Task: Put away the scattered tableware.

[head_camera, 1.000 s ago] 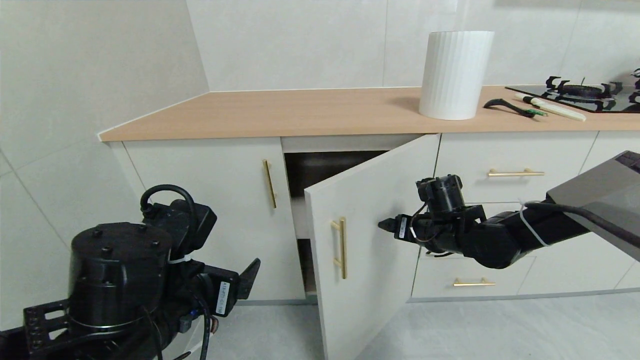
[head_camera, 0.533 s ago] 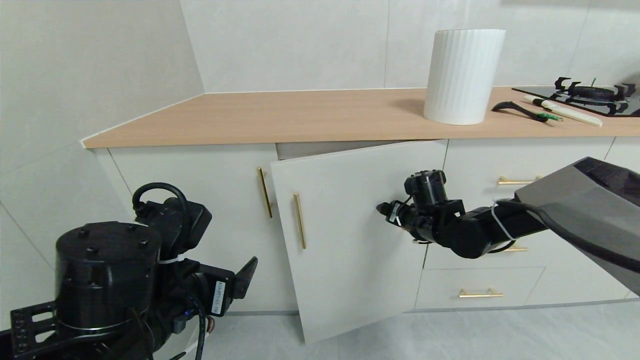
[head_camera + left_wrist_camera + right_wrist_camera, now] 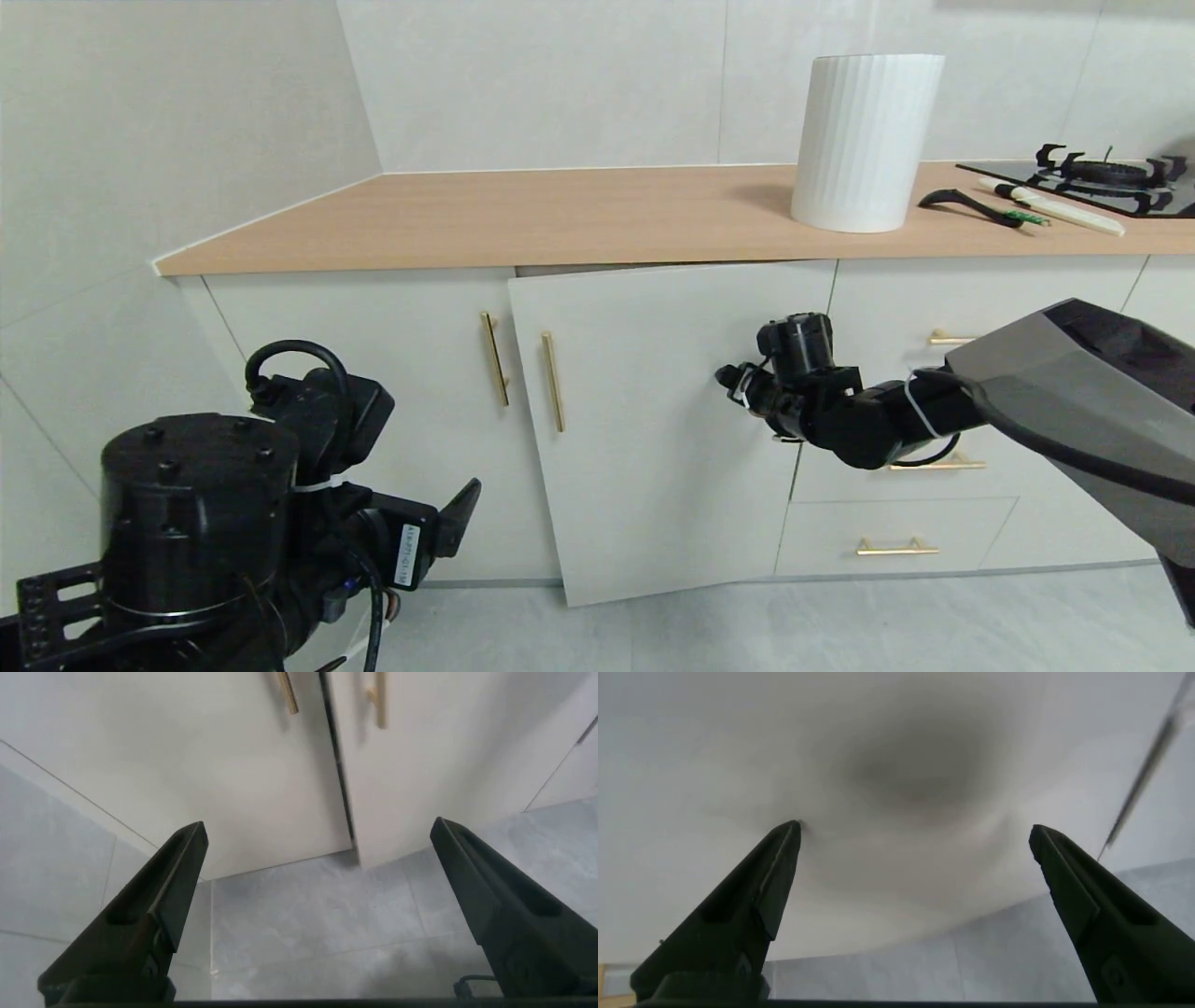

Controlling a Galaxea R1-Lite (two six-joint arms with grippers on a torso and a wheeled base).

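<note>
**Q:** What is the state of each gripper?

**A:** The right gripper [image 3: 913, 829] has its jaws spread wide and holds nothing. It faces the cabinet door [image 3: 653, 420] and is probably touching it, though contact cannot be confirmed. The left gripper [image 3: 318, 826] hangs low before the cabinets, jaws equally wide and empty.

**Q:** Where is the tableware?

**A:** A black spoon [image 3: 962, 203] and a white-handled utensil [image 3: 1055, 207] lie flat on the countertop [image 3: 560, 210], between the white container [image 3: 864, 140] and the stove [image 3: 1102, 177].

**Q:** Which relation governs the next move?

**A:** Both items lie above the right gripper and to its right. Their long axes run roughly along the counter. The right arm is nearer; the left is well apart.
</note>
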